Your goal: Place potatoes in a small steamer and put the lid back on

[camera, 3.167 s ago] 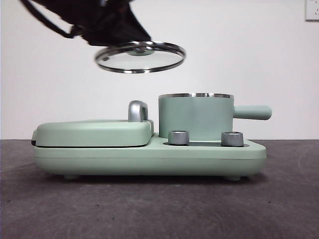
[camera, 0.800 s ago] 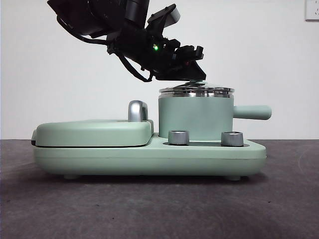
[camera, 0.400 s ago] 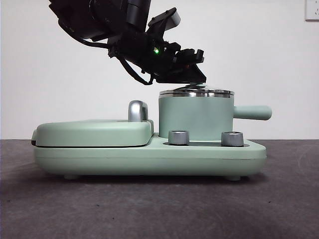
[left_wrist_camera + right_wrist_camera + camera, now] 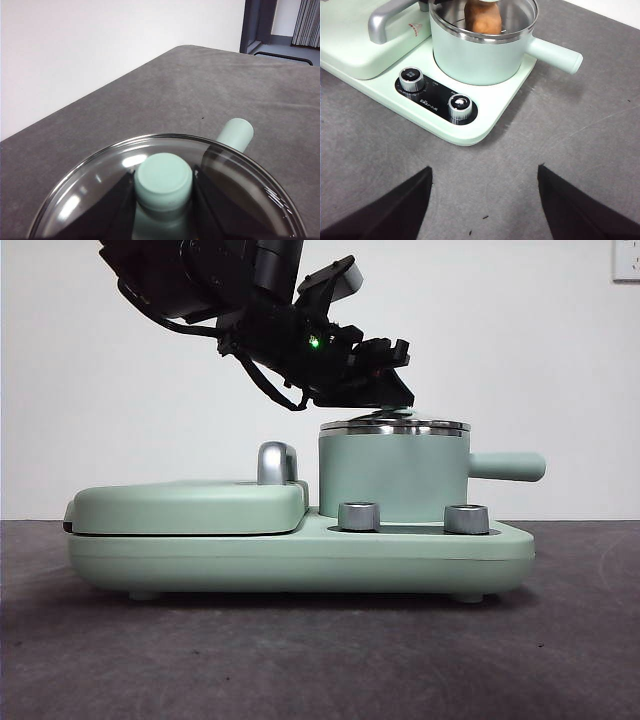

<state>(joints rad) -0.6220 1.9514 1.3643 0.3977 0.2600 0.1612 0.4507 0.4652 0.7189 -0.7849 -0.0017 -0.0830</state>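
Note:
The small steamer point(image 4: 392, 475) stands on the right half of the mint-green appliance, its stubby handle point(image 4: 508, 466) pointing right. The glass lid point(image 4: 395, 425) rests across its steel rim. My left gripper point(image 4: 393, 400) reaches down from the upper left and is shut on the lid's green knob point(image 4: 164, 180), one jaw on each side. Inside the steamer point(image 4: 480, 57) the orange-brown potato point(image 4: 482, 17) shows through from the right wrist view. My right gripper point(image 4: 485, 172) hovers open over the grey table, in front of the appliance.
The flat hinged griddle cover point(image 4: 190, 505) with its steel handle point(image 4: 275, 462) lies left of the steamer. Two steel dials point(image 4: 358, 516) point(image 4: 466, 518) sit on the base point(image 4: 300, 555). Grey table extends all around.
The lid, held high at the upper left 3.9 s ago, has come down onto the steamer's rim. Over the last half second nothing visibly moved.

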